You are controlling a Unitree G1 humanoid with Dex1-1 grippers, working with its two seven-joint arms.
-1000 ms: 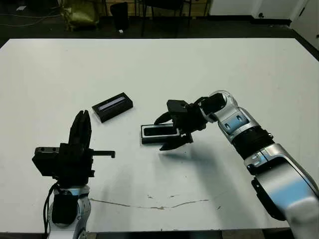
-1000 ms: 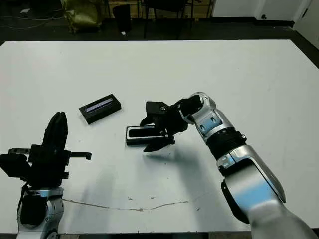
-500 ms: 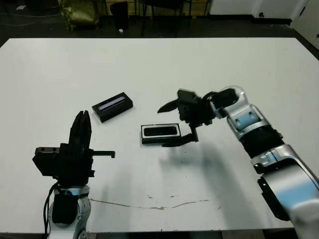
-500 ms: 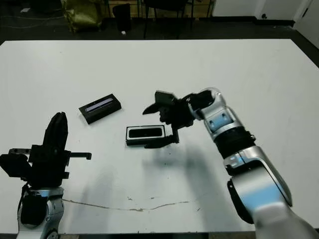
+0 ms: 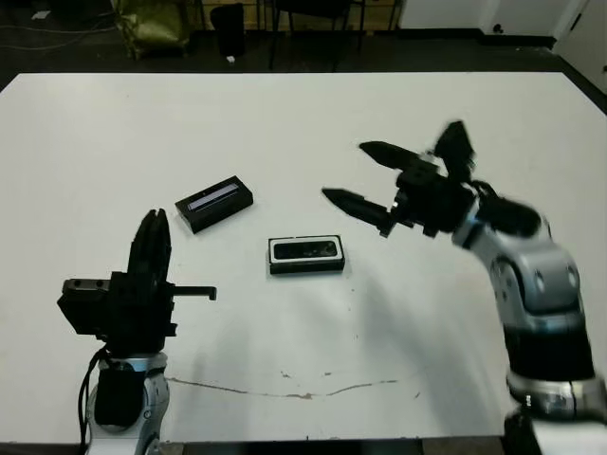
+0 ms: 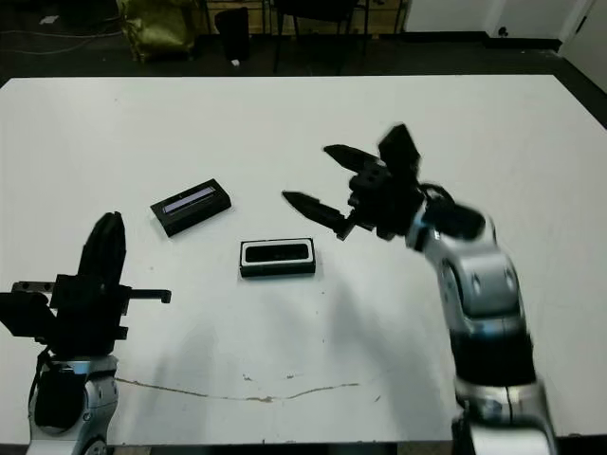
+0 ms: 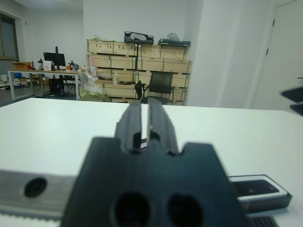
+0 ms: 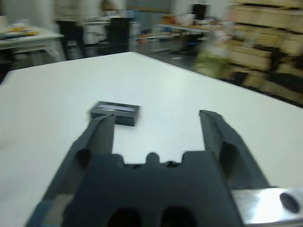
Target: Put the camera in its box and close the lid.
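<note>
Inside the box (image 5: 306,256), the camera (image 5: 305,249) lies crosswise; right tool (image 5: 365,177) spread wide

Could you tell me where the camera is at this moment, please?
The camera lies inside the box near the middle of the table, to the right of the lid and just left of the open right gripper.

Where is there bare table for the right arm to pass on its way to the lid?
Bare table lies beyond the box and between it and the lid. The right end effector hangs open, apart from both. The near strip before the left end effector is tighter.
</note>
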